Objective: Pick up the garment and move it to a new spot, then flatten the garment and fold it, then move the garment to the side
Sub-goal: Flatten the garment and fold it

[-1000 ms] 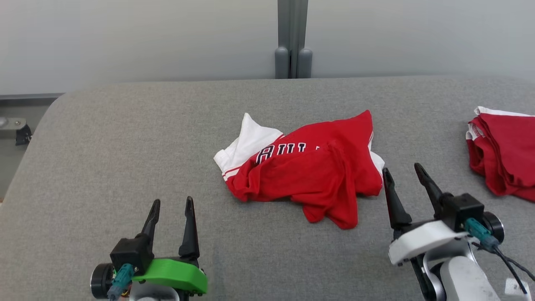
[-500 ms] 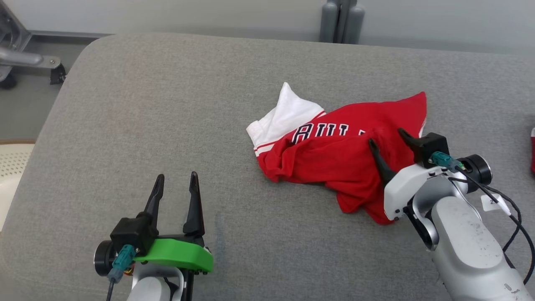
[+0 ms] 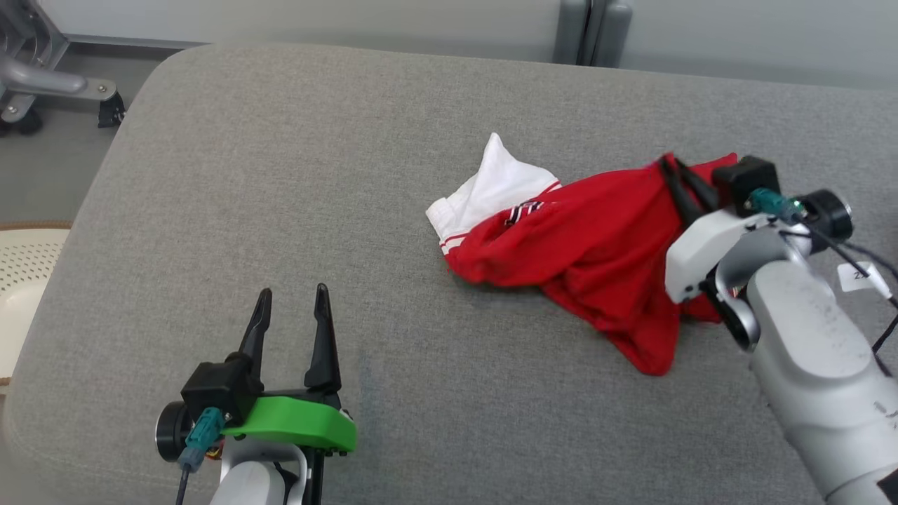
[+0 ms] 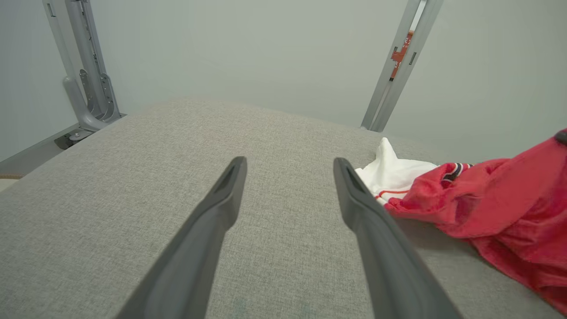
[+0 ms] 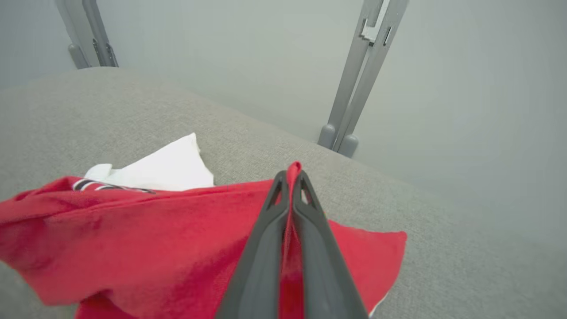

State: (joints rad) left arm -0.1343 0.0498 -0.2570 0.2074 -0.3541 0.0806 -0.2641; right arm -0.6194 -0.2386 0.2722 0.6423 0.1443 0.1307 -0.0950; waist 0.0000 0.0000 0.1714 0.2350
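The garment is a crumpled red shirt with a white sleeve and dark lettering, lying right of centre on the grey padded table. My right gripper is shut on a fold of its red cloth near the far right edge, and that part is pulled up off the table. In the right wrist view the fingers pinch the red garment between them. My left gripper stands open over bare table at the lower left, apart from the shirt. The left wrist view has the garment to the right of the open fingers.
A grey metal post stands behind the table's far edge. A wheeled metal frame stands on the floor at the far left. A pale perforated object sits beside the table's left edge.
The camera has swung down and left. My right gripper went forward onto the shirt, shut on its red cloth and lifted that part. The left gripper stayed open and still.
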